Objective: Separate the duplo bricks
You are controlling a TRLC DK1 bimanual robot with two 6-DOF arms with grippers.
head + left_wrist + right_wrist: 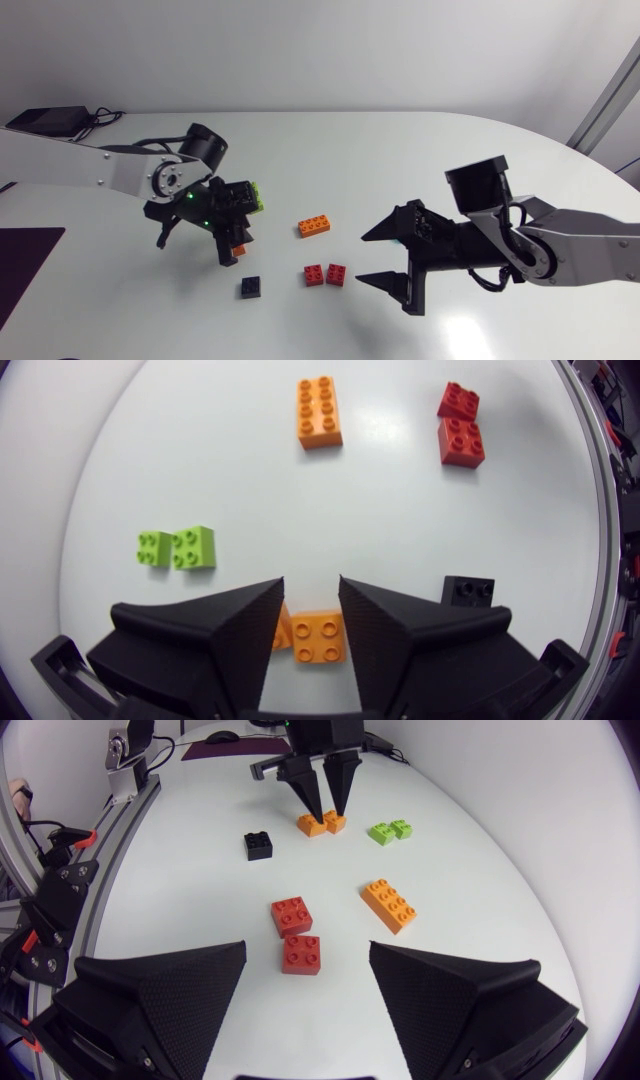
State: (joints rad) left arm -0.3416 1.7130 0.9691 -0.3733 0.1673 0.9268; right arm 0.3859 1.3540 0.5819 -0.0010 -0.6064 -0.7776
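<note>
My left gripper point(233, 254) point(311, 580) points down with its tips just over two small orange bricks point(320, 637) point(320, 823) lying side by side; a narrow gap shows between the fingers and nothing is held. Two lime green bricks point(175, 547) point(255, 195) lie close together just beside it. A long orange brick point(315, 226) point(389, 905), two separate red bricks point(324, 273) point(292, 916) and a black brick point(250, 287) point(258, 844) lie mid-table. My right gripper point(385, 257) point(305, 990) hangs wide open, empty, right of the red bricks.
A black box with a cable point(48, 120) sits at the back left of the table. A dark purple mat point(25, 255) lies at the left edge. The table's curved edge point(560, 140) runs behind my right arm.
</note>
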